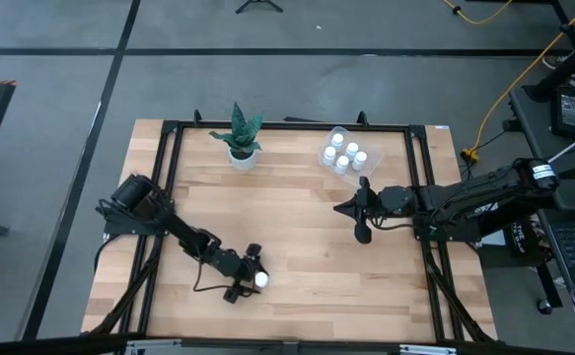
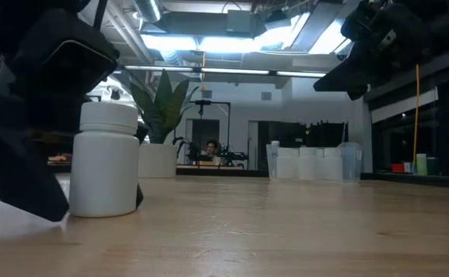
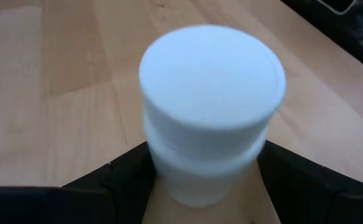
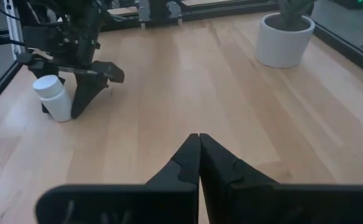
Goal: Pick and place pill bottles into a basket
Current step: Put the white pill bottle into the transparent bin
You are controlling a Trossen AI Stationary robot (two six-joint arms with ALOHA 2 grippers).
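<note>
**Last bottle between my fingers, not yet gripped**

Left end effector (image 1: 254, 279) is down at the bench w/ its jaws partly open, straddling the one loose pill bottle (image 1: 261, 280). In the left wrist view the bottle (image 3: 211, 112) stands upright, cap up, centred between my two fingers (image 3: 116, 183), one on each side of the body below the cap. Can't tell if the pads touch it yet; looks like a hair of gap each side. The low view shows it standing flat on the bench (image 2: 286, 231), not tilted.

Handling, my guess: small rigid plastic, light, smooth sides, so slippery-ish but won't crush or break. Tall for its base, so a nudge from one finger first could tip it. Best hold is on the body just under the cap: the cap's lip is wider and gives a stop if it slips down. Close evenly, modest squeeze.

The basket (image 1: 328, 144) is well apart from my left end effector, across the bench, near my right arm. It has five bottles (image 1: 341, 156) standing in it already, so this reads as the last one.

Right end effector (image 1: 360, 209) is fully closed, empty, waiting above the bench near the basket.
</note>
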